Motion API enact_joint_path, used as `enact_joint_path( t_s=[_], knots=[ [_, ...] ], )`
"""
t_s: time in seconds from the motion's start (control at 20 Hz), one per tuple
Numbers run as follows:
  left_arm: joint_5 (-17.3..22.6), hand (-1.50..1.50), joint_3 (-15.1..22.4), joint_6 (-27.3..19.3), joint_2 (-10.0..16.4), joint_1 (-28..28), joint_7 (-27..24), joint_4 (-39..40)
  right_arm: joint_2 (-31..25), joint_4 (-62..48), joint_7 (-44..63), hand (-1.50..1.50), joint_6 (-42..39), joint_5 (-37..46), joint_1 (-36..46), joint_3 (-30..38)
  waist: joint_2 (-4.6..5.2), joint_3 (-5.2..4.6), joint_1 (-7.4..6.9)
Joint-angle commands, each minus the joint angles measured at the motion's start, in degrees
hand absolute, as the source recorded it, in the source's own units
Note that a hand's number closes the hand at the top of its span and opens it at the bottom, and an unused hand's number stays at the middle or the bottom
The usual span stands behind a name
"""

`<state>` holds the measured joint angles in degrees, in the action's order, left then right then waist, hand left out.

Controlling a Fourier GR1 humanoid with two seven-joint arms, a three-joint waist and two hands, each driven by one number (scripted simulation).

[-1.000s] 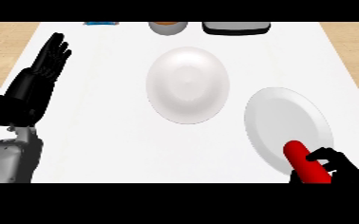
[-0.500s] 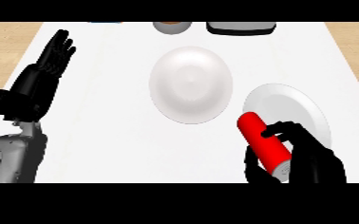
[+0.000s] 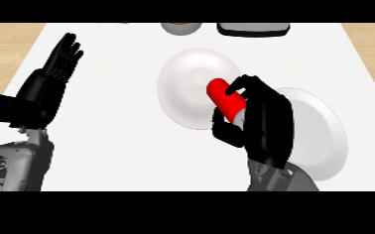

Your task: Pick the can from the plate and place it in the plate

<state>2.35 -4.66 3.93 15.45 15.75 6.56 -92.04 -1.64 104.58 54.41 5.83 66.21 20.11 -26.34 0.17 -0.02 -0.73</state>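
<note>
The right hand [image 3: 265, 124] is curled round the red can [image 3: 222, 95] and holds it over the 3 o'clock edge of the middle plate [image 3: 187, 87] — I think so it can go down there. The other plate [image 3: 326, 129] sits at 4 o'clock from it. The left hand [image 3: 47, 89] rests open at 9 o'clock, fingers up — out of the way.

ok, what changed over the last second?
The right hand, fingers curled round the red can, carried it left from the right-hand plate to over the centre plate's right edge. Both plates and the open left hand at the view's left stayed put.
</note>
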Motion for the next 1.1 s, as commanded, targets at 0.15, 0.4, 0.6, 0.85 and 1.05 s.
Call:
enact_joint_path(
  t_s=[0.15, 0.4, 0.6, 0.85, 1.05],
  knots=[
    [0.87, 0.0, -0.44, 1.82, -0.09, -2.76, -1.13, -1.68, 1.6, -21.93, 2.67, 1.5, 8.92, -9.0, 17.5, 3.98, 0.07, 0.01, -0.8],
    [-0.49, 0.0, -1.24, 0.85, 0.1, 2.42, -1.11, 2.7, 1.62, -40.03, -2.87, 1.5, 16.9, -11.29, 23.05, 6.38, 0.27, 0.02, -0.6],
    [-1.01, 0.0, 0.16, 1.09, -1.06, 1.17, -1.56, 2.1, 1.63, -54.64, -8.64, 1.5, 20.48, -14.89, 28.93, 9.3, 0.46, 0.03, -1.13],
    [-1.53, 0.0, 0.58, 0.26, -1.94, 2.6, -1.09, 1.85, 1.63, -67.36, -10.53, 1.5, 26.76, -21.61, 35.48, 10.4, 0.72, 0.05, -2.17],
    [-2.25, 0.0, 2.08, -0.05, -2.72, 5.87, 1.53, 2.63, 1.64, -72.23, -14.32, -1.5, 33.36, -29.26, 35.82, 9.1, 1.04, 0.09, -2.98]
  ],
)
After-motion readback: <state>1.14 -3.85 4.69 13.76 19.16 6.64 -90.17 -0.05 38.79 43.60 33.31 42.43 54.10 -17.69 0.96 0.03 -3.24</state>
